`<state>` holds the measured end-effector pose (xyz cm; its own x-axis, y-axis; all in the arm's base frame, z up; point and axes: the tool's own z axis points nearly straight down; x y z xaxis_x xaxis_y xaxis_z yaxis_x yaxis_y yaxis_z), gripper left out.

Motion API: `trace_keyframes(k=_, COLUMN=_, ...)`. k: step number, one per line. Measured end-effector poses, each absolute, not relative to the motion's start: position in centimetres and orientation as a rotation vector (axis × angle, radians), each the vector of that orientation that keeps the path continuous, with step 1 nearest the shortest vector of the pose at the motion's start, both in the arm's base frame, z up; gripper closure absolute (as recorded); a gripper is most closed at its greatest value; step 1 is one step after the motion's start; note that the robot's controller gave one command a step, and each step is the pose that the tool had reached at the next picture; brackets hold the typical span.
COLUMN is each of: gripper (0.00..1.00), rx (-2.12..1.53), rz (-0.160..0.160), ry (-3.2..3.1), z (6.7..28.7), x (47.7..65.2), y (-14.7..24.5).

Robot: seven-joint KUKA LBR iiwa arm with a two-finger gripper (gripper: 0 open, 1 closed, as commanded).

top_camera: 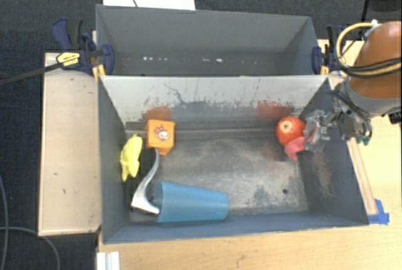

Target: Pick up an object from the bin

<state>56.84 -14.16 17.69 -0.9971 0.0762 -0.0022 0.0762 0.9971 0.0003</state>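
Observation:
My gripper (316, 129) is low in the bin at its right end, close to the right wall. A red-orange ball (288, 130) lies right beside it on the left, at the foot of the back wall. A small pink thing (294, 149) sits just below the ball and touches the gripper's lower left side. Whether either of them is in the gripper's hold cannot be made out.
At the left end lie an orange block with a picture (160, 135), a yellow toy (130, 157), a white curved piece (146, 189) and a blue cup on its side (190, 201) along the front wall. The arm comes in over the right rim.

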Motion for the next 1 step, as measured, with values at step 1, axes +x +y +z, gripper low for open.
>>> trace_keyframes(k=1, gripper=1.00, rx=0.130, rz=0.001, ry=3.138, z=20.94, x=56.16, y=-13.29)
